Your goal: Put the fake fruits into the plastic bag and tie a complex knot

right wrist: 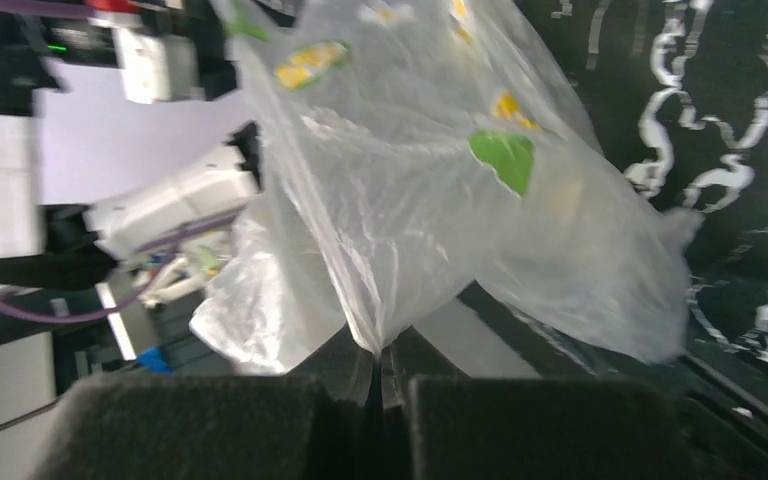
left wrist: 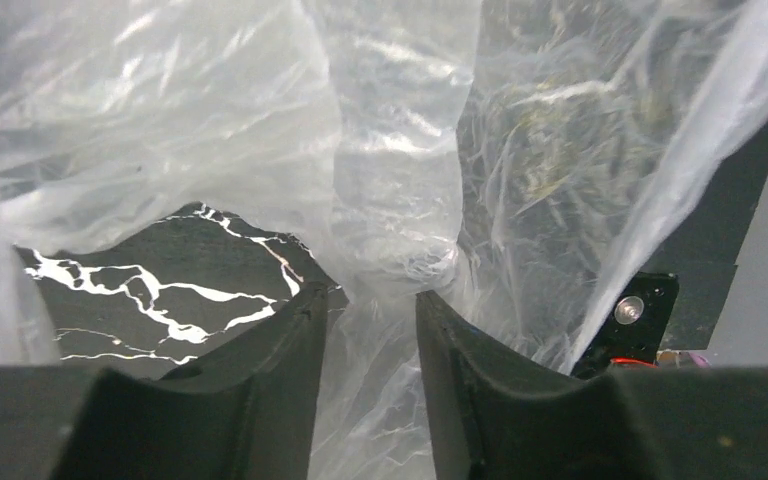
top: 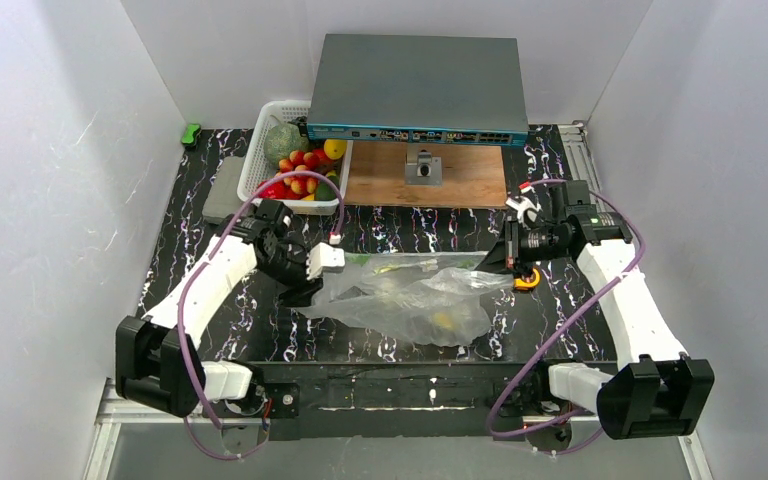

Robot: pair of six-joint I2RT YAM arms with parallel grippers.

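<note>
Bag of thin clear plastic (top: 410, 300), printed with lemon slices, hangs crumpled over the black marbled tabletop (top: 390, 228) between the two arms. The right fingers (right wrist: 520, 420) are pinched tight on a fold of its film. The left fingers (left wrist: 280, 340) stand narrowly apart, with film bunched between them. Glossy fake fruits (top: 305, 172), red, yellow and green, sit in a white lattice basket (top: 260, 150) at the far left, well apart from the bag.

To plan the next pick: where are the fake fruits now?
In the top view, the fake fruits lie in the white basket at the far left, beside the wooden board.
</note>
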